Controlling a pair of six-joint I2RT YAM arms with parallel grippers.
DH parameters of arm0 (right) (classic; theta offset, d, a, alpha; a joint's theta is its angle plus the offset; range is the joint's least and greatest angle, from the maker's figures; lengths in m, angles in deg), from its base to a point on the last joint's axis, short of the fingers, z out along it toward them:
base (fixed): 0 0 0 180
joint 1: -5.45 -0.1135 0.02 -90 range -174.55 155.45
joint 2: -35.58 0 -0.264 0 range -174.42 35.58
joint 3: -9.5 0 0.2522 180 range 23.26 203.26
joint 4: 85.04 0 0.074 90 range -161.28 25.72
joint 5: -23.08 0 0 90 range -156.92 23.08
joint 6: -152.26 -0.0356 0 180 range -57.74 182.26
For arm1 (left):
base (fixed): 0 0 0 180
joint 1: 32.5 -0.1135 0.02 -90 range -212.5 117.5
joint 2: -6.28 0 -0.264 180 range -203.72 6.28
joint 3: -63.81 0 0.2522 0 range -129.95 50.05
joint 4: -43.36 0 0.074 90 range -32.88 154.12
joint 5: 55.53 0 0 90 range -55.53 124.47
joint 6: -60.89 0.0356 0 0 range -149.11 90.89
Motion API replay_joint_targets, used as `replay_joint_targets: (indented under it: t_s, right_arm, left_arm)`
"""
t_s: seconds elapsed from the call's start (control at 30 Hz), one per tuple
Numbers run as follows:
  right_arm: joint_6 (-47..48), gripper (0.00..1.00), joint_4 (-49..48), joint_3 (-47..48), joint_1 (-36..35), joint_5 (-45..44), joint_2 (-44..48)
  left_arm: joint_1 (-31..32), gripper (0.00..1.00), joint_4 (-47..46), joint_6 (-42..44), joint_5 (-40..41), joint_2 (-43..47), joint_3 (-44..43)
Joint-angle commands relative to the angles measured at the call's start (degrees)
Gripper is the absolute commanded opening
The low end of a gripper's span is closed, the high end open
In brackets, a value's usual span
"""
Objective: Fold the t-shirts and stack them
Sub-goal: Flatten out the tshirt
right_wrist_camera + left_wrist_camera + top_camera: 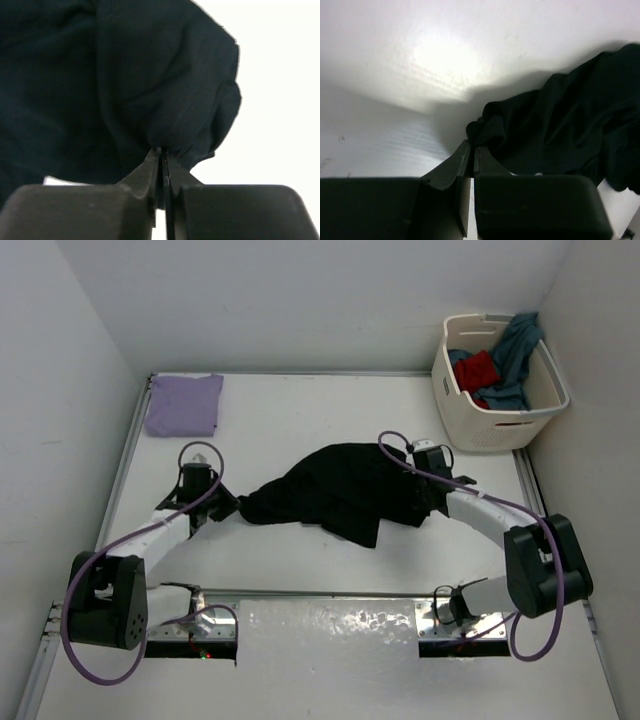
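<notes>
Top external: white table (300, 420), white walls (300, 300); left pincer (234, 508) and right pincer (432, 490) each nip the black t-shirt (345, 485).

The white-and-black left arm (150, 535) is held low, reaching forward and inward, and the black two-finger left gripper (472, 150) is pinched shut on the edge of the black cloth t-shirt (560, 125). The right arm (490, 515) is bent inward likewise, and the right gripper (161, 154) is clamped on a fold of the same cloth.

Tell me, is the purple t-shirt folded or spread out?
Folded: the purple t-shirt lies as a compact rectangle, no sleeves showing, at the far left corner of the table.
</notes>
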Motion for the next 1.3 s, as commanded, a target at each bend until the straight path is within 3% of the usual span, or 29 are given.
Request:
replay_joint_targets:
  t_s: [0.0, 0.27, 0.57, 0.87, 1.13, 1.27]
  right_arm:
    - [-1.13, 0.00, -1.62, 4.39, -0.25, -7.01, 0.75]
    - [2.20, 0.00, 3.72, 15.81, -0.17, -11.12, 12.87]
    - [9.32, 0.00, 7.08, 30.93, -0.08, -24.58, 26.58]
    - [16.62, 0.00, 9.54, 46.13, -0.08, -31.62, 33.36]
    - [20.67, 0.00, 11.39, 50.11, -0.08, -34.43, 33.19]
    - [21.90, 0.00, 11.12, 51.59, -0.08, -33.91, 24.52]
  left_arm:
    - [0.31, 0.00, -1.31, 0.26, 4.99, 0.99, -5.69]
    - [0.31, 0.00, 3.69, 1.40, 13.43, 6.17, -19.58]
    - [0.31, 0.00, 9.76, 5.79, 33.99, 19.34, -39.00]
    - [0.31, 0.00, 12.92, 9.57, 42.43, 28.49, -54.29]
    - [0.31, 0.00, 13.37, 10.46, 47.20, 30.97, -53.79]
    - [0.31, 0.00, 15.03, 8.00, 45.44, 25.18, -51.51]
